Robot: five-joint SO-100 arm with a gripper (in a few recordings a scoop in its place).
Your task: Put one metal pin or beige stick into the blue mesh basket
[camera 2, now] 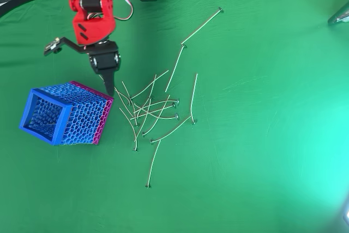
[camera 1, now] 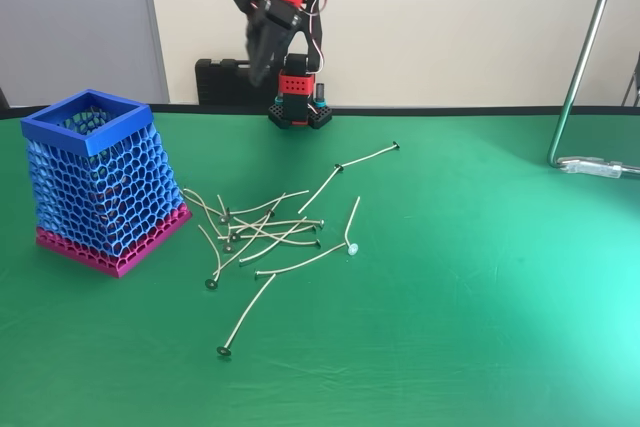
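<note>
A green worktop stretches under me, with a pale wall behind it in the fixed view. The basket stands on the left side of the worktop, blue rim up, pink base down; in the overhead view it sits at middle left. Just right of it lies a loose tangle of pins, some crossing, a few strays spread out toward the far right. My red arm reaches out from the back edge. My jaws hang raised in the air, near the basket's base corner in the overhead view; I cannot tell whether they are spread or pressed together.
</note>
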